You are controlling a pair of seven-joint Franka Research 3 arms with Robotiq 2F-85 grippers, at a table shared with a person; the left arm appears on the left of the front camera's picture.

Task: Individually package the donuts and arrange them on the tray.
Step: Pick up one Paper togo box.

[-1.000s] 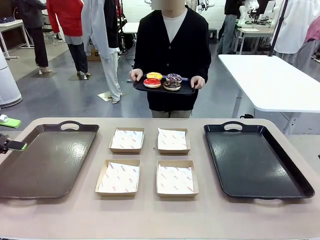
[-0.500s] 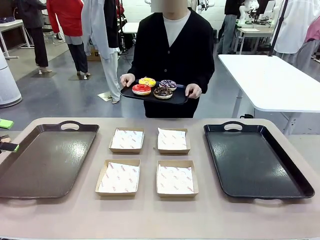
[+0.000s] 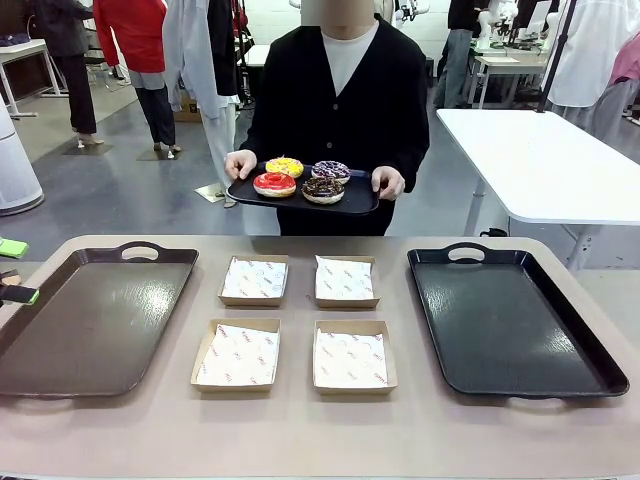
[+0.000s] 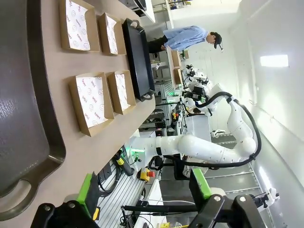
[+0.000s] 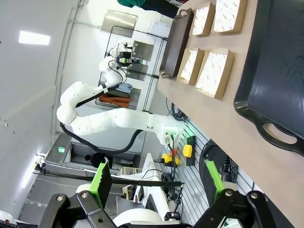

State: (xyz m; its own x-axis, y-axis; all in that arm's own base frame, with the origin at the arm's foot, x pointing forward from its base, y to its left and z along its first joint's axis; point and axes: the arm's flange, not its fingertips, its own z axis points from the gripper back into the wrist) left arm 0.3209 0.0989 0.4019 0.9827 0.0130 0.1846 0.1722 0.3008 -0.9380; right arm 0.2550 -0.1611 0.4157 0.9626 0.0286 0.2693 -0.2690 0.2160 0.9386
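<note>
Both tools wide open and empty; donuts on a tray carried by the person.

The left tool [image 4: 142, 183], at the table's [image 3: 300, 430] left edge, and the right tool [image 5: 156, 173], at its right side, have jaws fully spread, gripping and touching nothing. Four paper-lined boxes [image 3: 238, 355] stand two by two between a brown tray [image 3: 90, 330] at left and a black tray [image 3: 510, 330] at right. Four donuts [image 3: 323, 189], yellow, red, purple and chocolate, sit on a small tray [image 3: 352, 203] held in the person's hands [image 3: 240, 163] beyond the far edge, well apart from both tools.

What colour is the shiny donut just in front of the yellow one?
Glossy red. The red donut shows best in the front view, on the small black tray.
</note>
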